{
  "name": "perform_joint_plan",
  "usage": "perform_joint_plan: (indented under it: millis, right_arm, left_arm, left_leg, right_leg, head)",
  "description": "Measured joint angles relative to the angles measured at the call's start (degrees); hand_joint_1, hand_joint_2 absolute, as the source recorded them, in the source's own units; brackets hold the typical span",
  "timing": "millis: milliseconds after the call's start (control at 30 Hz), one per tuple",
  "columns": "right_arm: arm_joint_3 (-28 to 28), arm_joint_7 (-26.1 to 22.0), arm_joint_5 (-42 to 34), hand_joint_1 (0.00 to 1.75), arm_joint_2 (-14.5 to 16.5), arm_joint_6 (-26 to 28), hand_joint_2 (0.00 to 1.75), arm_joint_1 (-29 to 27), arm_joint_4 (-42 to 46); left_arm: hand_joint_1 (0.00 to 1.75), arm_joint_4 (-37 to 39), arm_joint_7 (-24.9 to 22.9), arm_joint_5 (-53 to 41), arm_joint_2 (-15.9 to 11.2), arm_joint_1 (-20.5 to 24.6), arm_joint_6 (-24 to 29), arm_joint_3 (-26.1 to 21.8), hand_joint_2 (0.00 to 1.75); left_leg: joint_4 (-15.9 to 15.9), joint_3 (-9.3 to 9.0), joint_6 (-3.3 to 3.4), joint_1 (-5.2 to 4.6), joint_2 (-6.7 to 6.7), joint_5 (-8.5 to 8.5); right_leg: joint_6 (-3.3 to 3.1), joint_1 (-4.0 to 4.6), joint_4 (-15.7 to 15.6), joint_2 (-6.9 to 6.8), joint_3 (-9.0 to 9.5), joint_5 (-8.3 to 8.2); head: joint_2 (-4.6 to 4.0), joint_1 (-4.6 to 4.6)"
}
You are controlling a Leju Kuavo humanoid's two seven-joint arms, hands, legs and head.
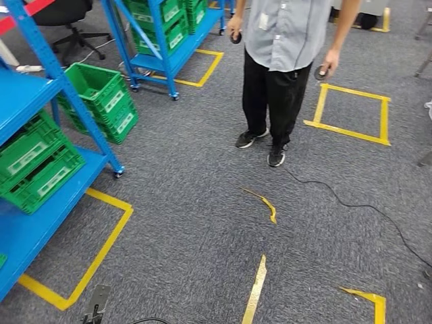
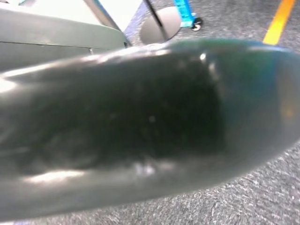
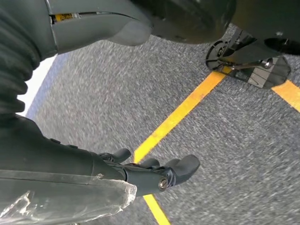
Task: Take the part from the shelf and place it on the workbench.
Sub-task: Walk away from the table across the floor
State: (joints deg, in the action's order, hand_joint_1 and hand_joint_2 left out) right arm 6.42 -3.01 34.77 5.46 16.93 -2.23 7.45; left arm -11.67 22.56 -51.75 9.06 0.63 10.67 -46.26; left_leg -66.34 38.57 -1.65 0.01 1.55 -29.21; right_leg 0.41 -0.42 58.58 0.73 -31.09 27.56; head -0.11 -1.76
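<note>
A blue shelf [image 1: 30,101] stands at the left in the head view, with green crates [image 1: 36,162] on its lower level. I cannot tell a part inside them. My right hand [image 3: 155,171] hangs over the grey carpet, its fingers stretched out and apart with nothing between them. A clear plastic piece [image 3: 71,201] lies along the hand's base. In the left wrist view a smooth grey panel shows, and a dark blurred rounded surface hides the fingers of my left hand.
A person [image 1: 285,40] stands ahead on the carpet, a small dark thing in each hand. A second blue shelf [image 1: 168,47] stands at the back and a green crate [image 1: 102,101] on the floor. Yellow tape squares [image 1: 352,111] and a black cable [image 1: 356,206] cross the floor.
</note>
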Motion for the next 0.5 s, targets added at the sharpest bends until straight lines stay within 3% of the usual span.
perform_joint_plan:
  millis: [67, 100, 133, 167, 233, 300, 367, 433, 500]
  right_arm:
    - [0.0, 0.0, 0.0, 0.0, 0.0, 0.0, 1.75, -0.1, 0.0]
    - [0.0, 0.0, 0.1, 0.0, 0.0, 0.0, 1.75, -0.1, 0.0]
    - [0.0, 0.0, 0.2, 0.0, 0.0, 0.0, 1.75, 0.0, 0.0]
    - [0.0, 0.0, 0.4, 0.0, 0.0, 0.0, 1.75, 0.0, 0.0]
    - [0.0, 0.0, 0.7, 0.0, 0.0, 0.0, 1.75, 0.1, 0.0]
    - [0.0, 0.0, 0.8, 0.0, 0.0, 0.0, 1.75, 0.1, 0.0]
    - [0.0, 0.0, 0.8, 0.0, 0.0, 0.0, 1.75, 0.2, 0.0]
    - [0.0, 0.0, 0.8, 0.0, 0.0, 0.0, 1.75, 0.3, 0.1]
    - [0.0, -0.1, 0.8, 0.0, 0.0, 0.0, 1.75, 0.2, 0.1]
  left_arm:
    - [0.0, 0.0, 0.0, 0.0, 0.0, 0.1, 0.0, 0.0, 0.0]
    - [0.0, 0.0, 0.0, 0.0, 0.0, 0.1, 0.0, -0.1, 0.0]
    - [0.0, 0.0, 0.0, 0.0, 0.0, 0.0, 0.0, -0.1, 0.0]
    - [0.0, 0.0, 0.0, 0.0, 0.0, -0.1, 0.0, -0.1, 0.0]
    - [0.0, 0.0, 0.0, 0.0, 0.0, 0.1, 0.0, -0.1, 0.0]
    - [0.0, 0.0, 0.0, 0.0, 0.1, 0.2, 0.0, -0.1, 0.0]
    - [0.0, 0.0, 0.0, 0.0, 0.1, 0.1, 0.0, -0.1, 0.0]
    - [0.0, 0.0, 0.0, 0.0, 0.1, -0.1, 0.0, -0.2, 0.0]
    - [0.0, 0.0, 0.0, 0.0, 0.0, 0.1, 0.0, -0.2, 0.0]
  left_leg:
    - [-6.5, 2.91, -0.24, 0.05, -0.69, -2.45]
    - [-7.3, 3.17, -0.29, 0.08, -0.77, -2.21]
    - [-5.9, 2.35, -0.3, 0.1, -0.93, -0.96]
    - [-2.4, 0.51, -0.28, 0.11, -1.45, 0.98]
    - [5.2, -3.47, -0.12, -0.14, -4.07, 3.76]
    - [8.5, -4.95, 0.39, -0.44, -5.57, 4.15]
    - [8.7, -4.86, 1.15, -0.44, -4.45, 4.16]
    - [8.8, -4.94, 1.88, -0.18, -3.29, 4.27]
    - [8.9, -4.98, 2.43, 0.03, -2.09, 4.34]
  right_leg:
    - [-0.21, 0.09, 0.0, -1.65, 0.0, 0.12]
    - [-0.25, 0.09, 0.0, -2.35, 0.03, 0.17]
    - [-0.23, 0.08, 0.0, -3.0, 0.1, 0.24]
    - [-0.12, 0.07, 0.0, -3.61, 0.23, 0.33]
    - [0.35, 0.42, 0.1, -4.71, 0.46, 0.68]
    - [0.8, 0.92, 0.1, -5.74, 0.73, 1.01]
    - [1.2, 0.98, -0.1, -6.58, 1.1, 1.25]
    - [1.76, 0.79, 1.6, -4.9, 0.45, 2.7]
    - [2.12, 0.64, 8.2, -2.05, -2.59, 6.07]
  head:
    - [0.01, -0.02]
    - [0.01, -0.03]
    - [0.01, -0.04]
    - [0.0, -0.04]
    - [0.01, -0.1]
    - [0.01, -0.04]
    - [0.01, 0.08]
    - [0.01, 0.26]
    - [0.0, 0.5]
